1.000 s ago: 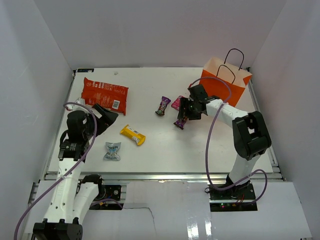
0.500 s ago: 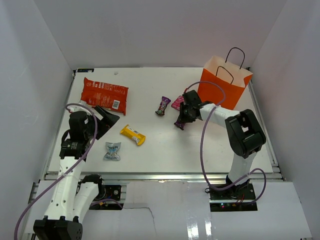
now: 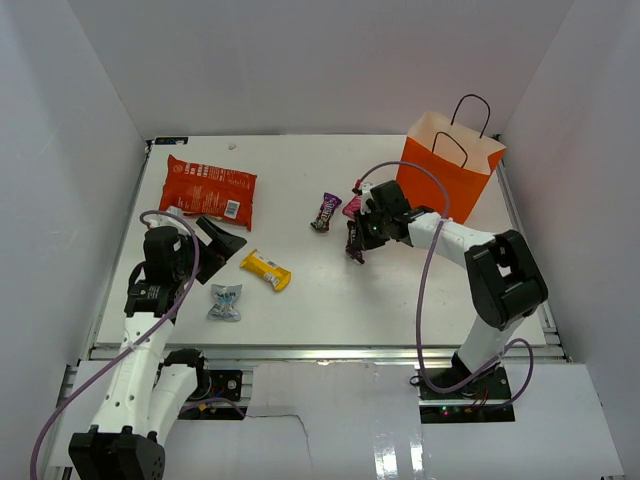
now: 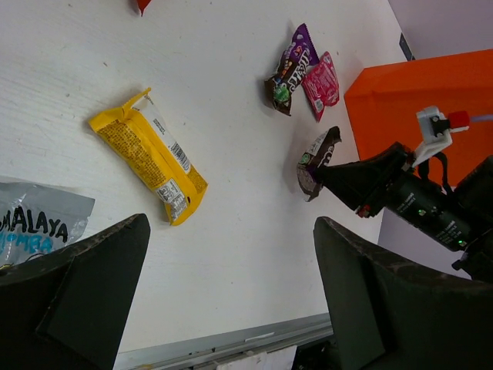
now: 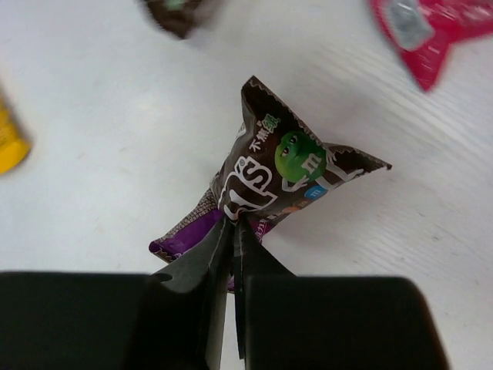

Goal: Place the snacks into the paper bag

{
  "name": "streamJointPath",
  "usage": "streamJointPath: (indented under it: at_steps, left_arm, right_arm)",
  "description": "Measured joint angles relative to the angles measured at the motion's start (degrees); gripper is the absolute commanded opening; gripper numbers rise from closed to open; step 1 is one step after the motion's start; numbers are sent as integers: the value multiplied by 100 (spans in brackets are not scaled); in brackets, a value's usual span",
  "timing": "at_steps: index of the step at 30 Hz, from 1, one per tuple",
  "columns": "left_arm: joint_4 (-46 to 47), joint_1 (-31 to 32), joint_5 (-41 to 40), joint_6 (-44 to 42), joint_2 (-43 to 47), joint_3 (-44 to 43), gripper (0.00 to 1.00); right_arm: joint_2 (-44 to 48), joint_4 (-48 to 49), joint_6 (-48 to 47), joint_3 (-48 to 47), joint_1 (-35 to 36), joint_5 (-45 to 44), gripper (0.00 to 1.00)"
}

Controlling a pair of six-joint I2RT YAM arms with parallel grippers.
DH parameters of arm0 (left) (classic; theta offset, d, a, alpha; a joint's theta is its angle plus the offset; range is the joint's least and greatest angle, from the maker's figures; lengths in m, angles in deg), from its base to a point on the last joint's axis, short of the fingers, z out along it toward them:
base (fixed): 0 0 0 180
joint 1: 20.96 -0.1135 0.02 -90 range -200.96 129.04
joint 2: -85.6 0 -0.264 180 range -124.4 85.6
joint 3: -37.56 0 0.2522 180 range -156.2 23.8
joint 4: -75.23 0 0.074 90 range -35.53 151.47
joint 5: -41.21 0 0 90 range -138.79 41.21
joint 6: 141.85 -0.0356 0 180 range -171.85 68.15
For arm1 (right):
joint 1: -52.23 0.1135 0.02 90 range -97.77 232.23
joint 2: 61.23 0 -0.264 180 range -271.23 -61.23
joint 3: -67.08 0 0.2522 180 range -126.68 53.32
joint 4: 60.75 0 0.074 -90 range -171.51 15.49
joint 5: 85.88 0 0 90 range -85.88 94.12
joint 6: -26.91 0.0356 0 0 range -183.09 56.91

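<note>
1. Over the last second the right gripper (image 5: 231, 224) has been drawn shut from a wide spread, and the maroon candy wrapper (image 5: 275, 171) is now pinched by its lower crimped edge
2. This wrapper is seen near the paper bag (image 3: 452, 176), above the table (image 3: 320, 295); whether it is lifted clear cannot be told
3. It is judged light, soft and slick, so the flat seam is favoured for holding
4. The left gripper (image 4: 231, 223) is spread wide, with nothing held

A white table (image 3: 330, 295) spreads beneath the right pincer (image 3: 360, 240). White walls (image 3: 300, 70) stand beyond and beside it; a metal rail (image 3: 320, 351) runs nearer, behind it.
</note>
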Motion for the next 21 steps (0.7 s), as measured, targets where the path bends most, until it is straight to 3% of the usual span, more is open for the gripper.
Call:
streamJointPath:
  at_steps: [9, 13, 17, 21]
  left_arm:
    - [42, 0, 166, -7, 59, 173, 98]
    - [48, 0, 208, -11, 74, 192, 98]
    - [92, 0, 245, -22, 92, 254, 98]
    - [90, 0, 262, -37, 92, 308, 98]
  right_arm:
    - [1143, -116, -2616, -50, -7, 2243, 8]
    - [1657, -358, -3543, -452, -24, 2822, 8]
    - [1875, -514, -3915, -1764, -413, 3213, 8]
    - [1676, -402, -3694, -3595, -1574, 3508, 8]
